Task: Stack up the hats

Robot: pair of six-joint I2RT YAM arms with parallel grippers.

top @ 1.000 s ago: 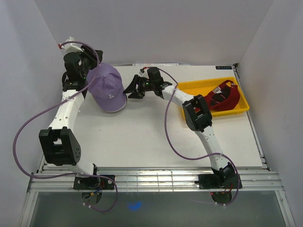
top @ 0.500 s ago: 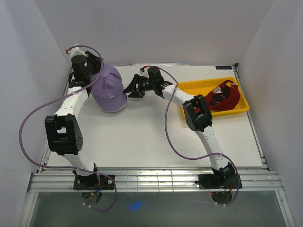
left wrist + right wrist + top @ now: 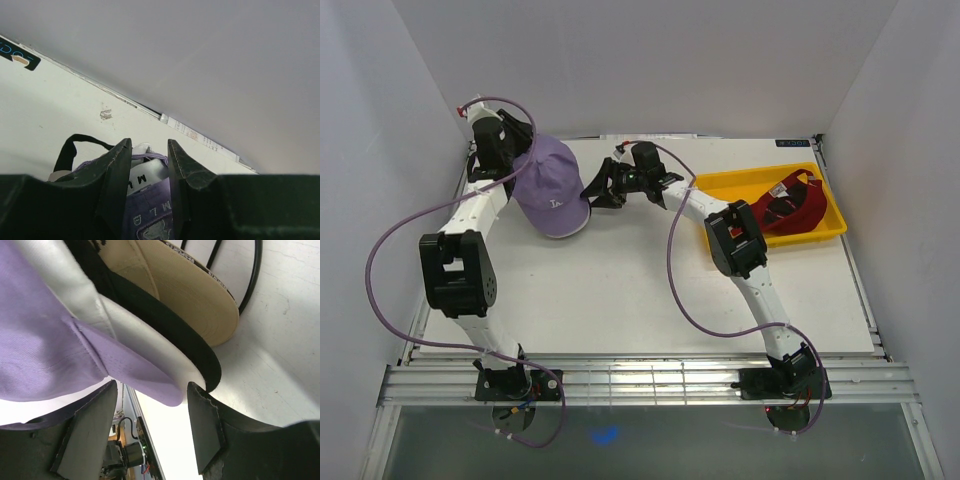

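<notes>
Lining up hats (image 3: 556, 205) at eleven o'clock.
Left hand (image 3: 149, 145) around purple hat (image 3: 45, 340), grip unclear; open right hand (image 3: 152, 387) should nudge brims (image 3: 142, 375) gently.

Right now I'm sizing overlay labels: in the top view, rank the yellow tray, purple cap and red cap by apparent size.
1. yellow tray
2. purple cap, sitting higher, so nearer the camera
3. red cap, lying in the tray

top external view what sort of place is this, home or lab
Probably a robot lab test cell: a white table boxed in by white walls, a left arm and right arm bolted to its near rail, and a yellow tray holding a red cap.
</notes>
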